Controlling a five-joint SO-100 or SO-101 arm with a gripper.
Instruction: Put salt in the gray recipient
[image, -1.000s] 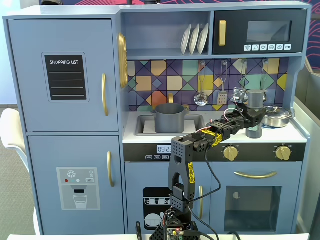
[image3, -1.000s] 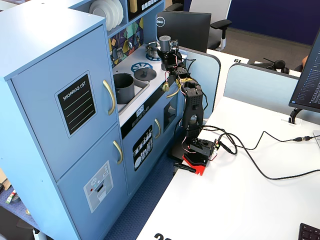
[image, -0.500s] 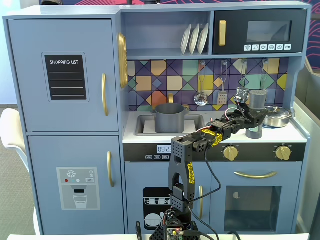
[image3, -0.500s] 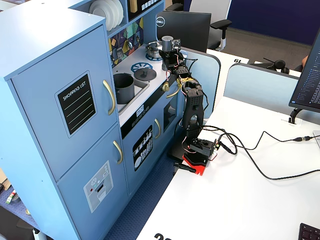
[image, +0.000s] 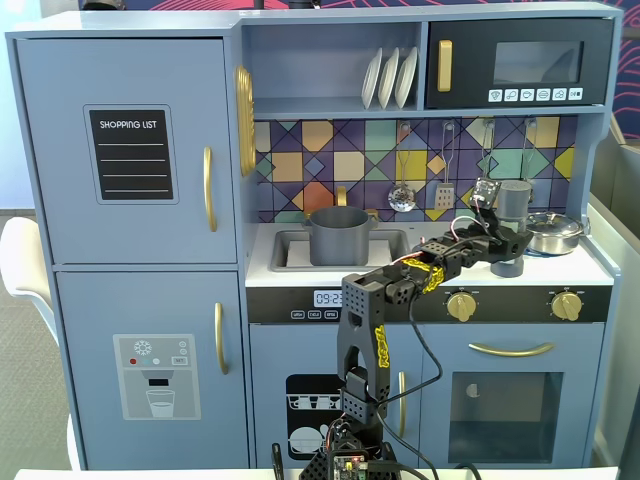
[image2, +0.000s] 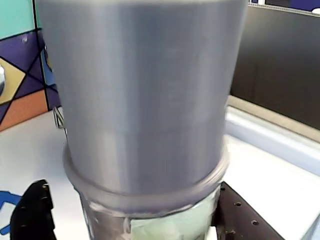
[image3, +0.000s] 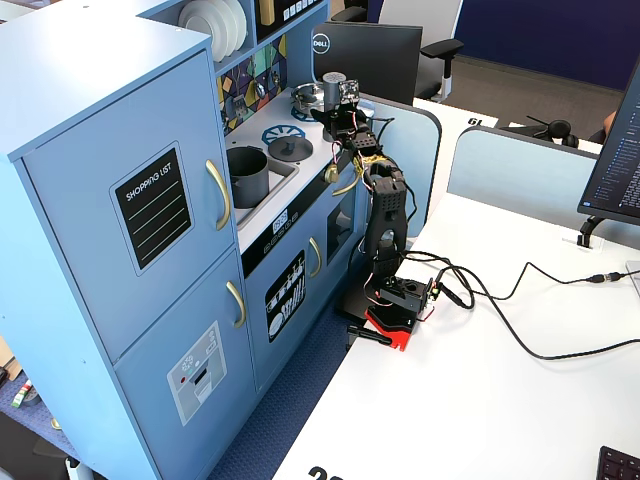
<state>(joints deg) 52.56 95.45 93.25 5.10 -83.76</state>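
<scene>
The salt shaker (image: 513, 199), a grey cylinder over a clear lower part, is upright at the right of the toy kitchen's counter. It fills the wrist view (image2: 145, 95) and also shows in the other fixed view (image3: 333, 84). My gripper (image: 499, 238) reaches it from the front with a jaw on each side. In the wrist view the right finger (image2: 240, 217) lies against the clear part. The left finger (image2: 31, 215) stands apart from it, with a strip of white counter between. The grey pot (image: 338, 234) stands in the sink at the left (image3: 247, 172).
A silver pan (image: 553, 232) sits right of the shaker. A dark grey lid (image: 507, 267) lies on the counter to the left of the gripper. Utensils (image: 402, 195) hang on the tiled back wall. Knobs (image: 461, 306) line the oven front.
</scene>
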